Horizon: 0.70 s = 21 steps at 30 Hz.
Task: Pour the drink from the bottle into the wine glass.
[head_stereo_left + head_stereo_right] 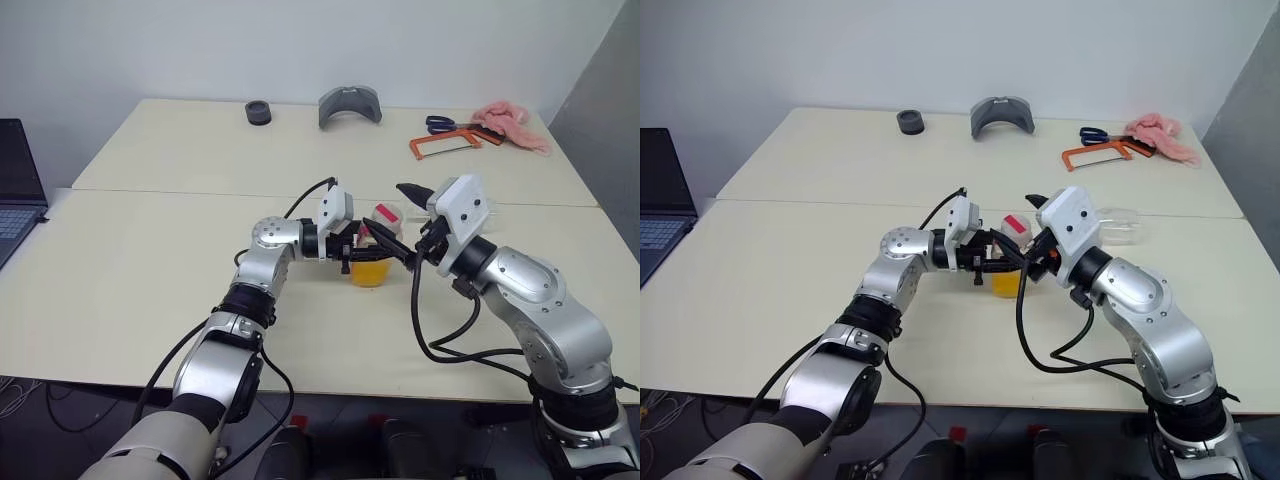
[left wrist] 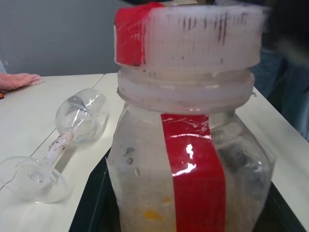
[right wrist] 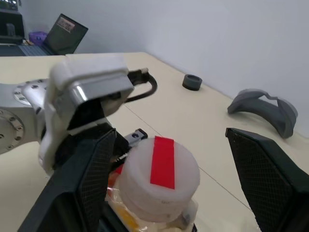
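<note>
Right now my left gripper [image 1: 358, 251] is clamped around the bottle [image 1: 376, 250], holding it upright just above the table [image 1: 150, 280], with my left arm bent and the wrist turned inward. My right gripper [image 3: 166, 188] stands with its two black fingers spread wide, one on each side of the cap [image 3: 159, 175] and clear of it; that arm reaches in from the right, elbow low.

The cap is white and ribbed with a red strip across it. The bottle is clear plastic, squarish, with a glossy red stripe down one face, and the orange drink [image 1: 369, 271] sits in its lower part.

The wine glass [image 2: 53, 150] lies on its side just beyond the bottle, thin stem and flat round foot on the tabletop. Around it the pale table is mostly bare; a hacksaw [image 1: 445, 146], scissors [image 1: 440, 124], a pink cloth [image 1: 512, 124], a grey curved piece [image 1: 350, 104] and a black ring [image 1: 258, 112] sit well apart along the far edge.
</note>
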Tool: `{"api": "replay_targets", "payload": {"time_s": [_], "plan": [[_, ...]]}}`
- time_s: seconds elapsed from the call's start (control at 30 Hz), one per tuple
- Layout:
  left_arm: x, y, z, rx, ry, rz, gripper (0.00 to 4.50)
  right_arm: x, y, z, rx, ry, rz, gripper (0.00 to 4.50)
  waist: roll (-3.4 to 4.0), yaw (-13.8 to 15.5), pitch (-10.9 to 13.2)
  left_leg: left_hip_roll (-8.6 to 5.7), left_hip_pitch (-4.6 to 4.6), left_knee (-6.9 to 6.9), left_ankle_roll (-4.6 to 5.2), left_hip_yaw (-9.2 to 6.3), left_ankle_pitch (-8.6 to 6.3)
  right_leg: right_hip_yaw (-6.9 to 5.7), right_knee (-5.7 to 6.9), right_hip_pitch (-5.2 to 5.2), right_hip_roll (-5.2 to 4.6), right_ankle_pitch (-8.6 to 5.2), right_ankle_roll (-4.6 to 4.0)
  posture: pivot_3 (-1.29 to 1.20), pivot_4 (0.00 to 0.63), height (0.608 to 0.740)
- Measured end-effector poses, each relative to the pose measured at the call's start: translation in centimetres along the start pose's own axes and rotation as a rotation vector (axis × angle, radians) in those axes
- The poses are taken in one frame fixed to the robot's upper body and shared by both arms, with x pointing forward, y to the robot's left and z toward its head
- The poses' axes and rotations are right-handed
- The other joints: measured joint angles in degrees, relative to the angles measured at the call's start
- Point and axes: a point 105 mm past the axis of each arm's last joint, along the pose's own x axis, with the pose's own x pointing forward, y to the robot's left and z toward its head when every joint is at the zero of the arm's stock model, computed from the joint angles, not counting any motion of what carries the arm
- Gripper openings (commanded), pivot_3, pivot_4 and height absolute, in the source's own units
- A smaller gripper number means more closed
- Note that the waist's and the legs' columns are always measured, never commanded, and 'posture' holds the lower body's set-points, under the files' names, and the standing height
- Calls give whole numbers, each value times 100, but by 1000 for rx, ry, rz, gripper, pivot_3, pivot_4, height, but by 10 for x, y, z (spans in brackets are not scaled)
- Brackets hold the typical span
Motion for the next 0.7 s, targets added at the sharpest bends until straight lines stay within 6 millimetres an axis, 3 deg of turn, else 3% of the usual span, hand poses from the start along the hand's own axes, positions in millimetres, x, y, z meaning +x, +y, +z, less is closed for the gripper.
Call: {"api": "replay_targets", "payload": {"time_s": [0.7], "plan": [[1, 0, 0, 0, -1, 1, 1654, -12, -3, -7, 5, 21, -19, 3863, 0, 0, 0, 0, 0, 0, 0, 1, 0, 1, 0, 0, 1, 0, 0, 0, 150, 740]]}}
